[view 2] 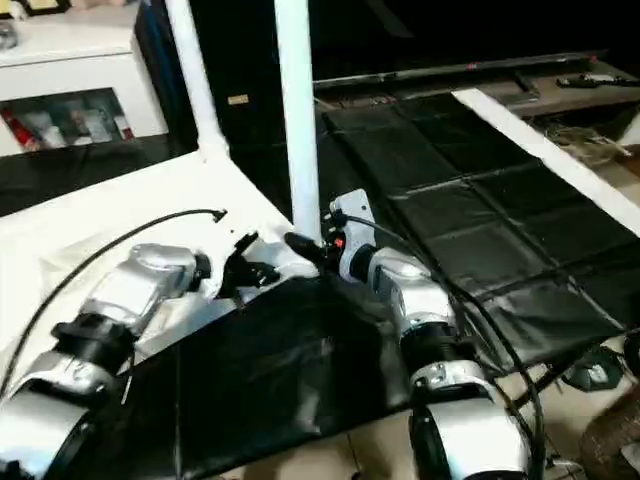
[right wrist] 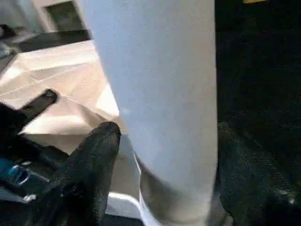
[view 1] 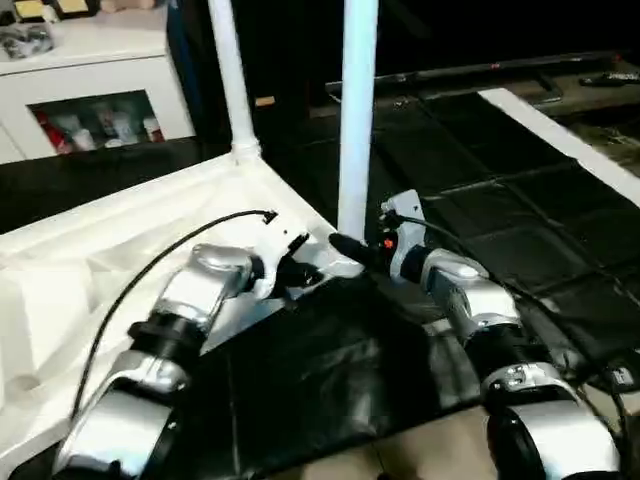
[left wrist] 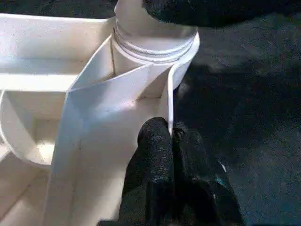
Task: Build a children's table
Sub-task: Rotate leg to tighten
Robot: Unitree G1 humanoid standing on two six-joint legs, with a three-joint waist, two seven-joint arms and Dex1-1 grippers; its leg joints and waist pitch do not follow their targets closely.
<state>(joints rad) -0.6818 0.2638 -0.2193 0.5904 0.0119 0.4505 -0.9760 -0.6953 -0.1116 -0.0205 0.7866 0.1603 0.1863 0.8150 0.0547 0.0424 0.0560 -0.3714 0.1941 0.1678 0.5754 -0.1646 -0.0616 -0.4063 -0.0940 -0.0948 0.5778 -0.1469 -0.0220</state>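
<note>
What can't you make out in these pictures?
- Tops of both upright legs: cut off by the head views' top edge.
- Near leg's seat in its socket: hidden by the right gripper around its base.
- Cabinet contents: too small.

We're looking along our left gripper [left wrist: 170, 141] w/ both black fingers [left wrist: 153, 155] pressed together on the thin upright rim wall [left wrist: 170, 101] of the white table top [left wrist: 51, 70], one finger each side of that edge. Ribbed underside faces us: diagonal ribs [left wrist: 89, 80] run to the round corner socket [left wrist: 155, 56], curved rib [left wrist: 19, 141] off to one side. A white leg [left wrist: 134, 14] sits upright in the socket, ringed grooves at its base. A black gripper finger [left wrist: 211, 12] lies against the leg just above. Dark mat [left wrist: 249, 117] lies beside the top's edge.
</note>
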